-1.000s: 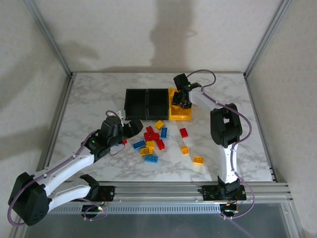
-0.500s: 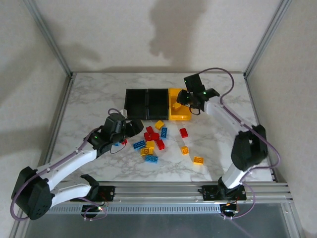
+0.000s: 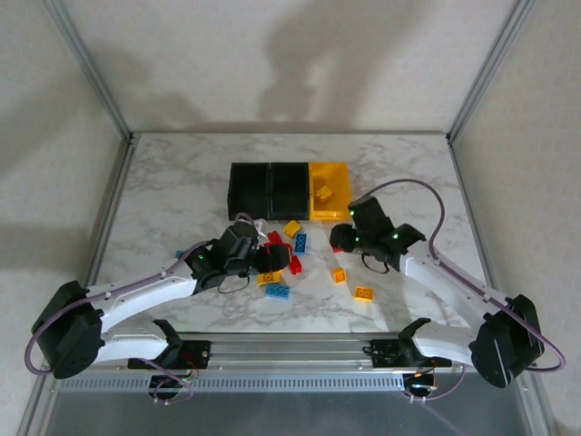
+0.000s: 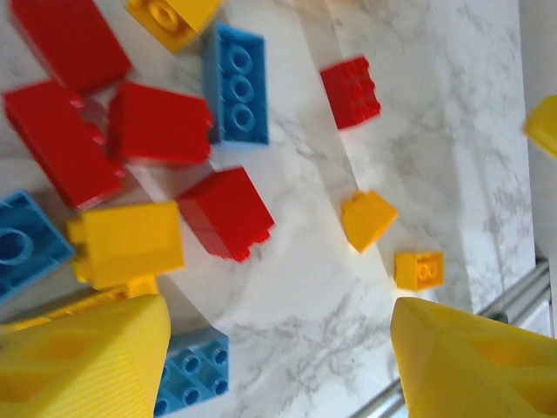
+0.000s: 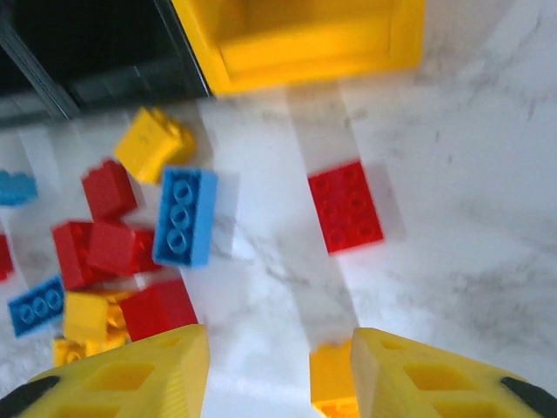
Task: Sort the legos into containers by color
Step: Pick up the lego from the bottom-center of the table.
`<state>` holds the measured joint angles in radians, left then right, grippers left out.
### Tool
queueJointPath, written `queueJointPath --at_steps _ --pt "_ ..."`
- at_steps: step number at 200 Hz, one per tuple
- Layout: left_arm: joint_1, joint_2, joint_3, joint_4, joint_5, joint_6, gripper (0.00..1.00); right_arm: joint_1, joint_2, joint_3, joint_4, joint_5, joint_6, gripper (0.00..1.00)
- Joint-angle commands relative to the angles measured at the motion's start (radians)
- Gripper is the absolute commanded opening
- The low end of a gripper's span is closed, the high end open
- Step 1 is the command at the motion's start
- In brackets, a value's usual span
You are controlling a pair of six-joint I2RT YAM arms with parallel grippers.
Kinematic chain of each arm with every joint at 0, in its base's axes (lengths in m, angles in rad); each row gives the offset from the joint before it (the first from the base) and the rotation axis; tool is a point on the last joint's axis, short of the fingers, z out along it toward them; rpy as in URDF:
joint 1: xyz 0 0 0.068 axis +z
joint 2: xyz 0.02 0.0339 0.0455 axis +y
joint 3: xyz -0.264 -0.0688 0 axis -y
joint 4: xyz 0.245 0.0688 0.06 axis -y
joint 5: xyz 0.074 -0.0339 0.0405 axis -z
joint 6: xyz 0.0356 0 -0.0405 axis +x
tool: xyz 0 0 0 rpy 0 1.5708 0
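Poised with left gripper [image 4: 278, 348] spread empty over the brick pile [image 4: 226, 213], right gripper [image 5: 278, 366] spread empty near a lone red brick [image 5: 345, 206], probably lining up picks.

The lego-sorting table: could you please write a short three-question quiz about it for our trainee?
1. True or false: the yellow bin holds a yellow brick.
2. In the right wrist view, the lone brick lying below that bin is: A blue, B red, C yellow.
3. How do the jaws of the left tool stand?
Key: 1 true; 2 B; 3 open, gripping nothing.
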<state>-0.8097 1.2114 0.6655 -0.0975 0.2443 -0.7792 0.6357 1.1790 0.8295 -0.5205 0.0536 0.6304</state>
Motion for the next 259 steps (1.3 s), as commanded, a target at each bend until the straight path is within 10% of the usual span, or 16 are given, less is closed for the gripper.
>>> queueJointPath --at_steps 1,57,259 --pt "-0.046 -0.019 -0.036 0.041 0.013 -0.004 0.68 0.054 -0.013 -0.069 -0.016 0.061 0.062 0.48" --pt "-0.116 -0.030 -0.078 0.100 0.001 -0.021 0.68 0.202 0.114 -0.103 0.007 0.164 0.104 0.50" --pt "-0.106 -0.065 -0.051 0.079 -0.122 -0.038 0.68 0.208 0.218 0.058 -0.048 0.216 0.051 0.27"
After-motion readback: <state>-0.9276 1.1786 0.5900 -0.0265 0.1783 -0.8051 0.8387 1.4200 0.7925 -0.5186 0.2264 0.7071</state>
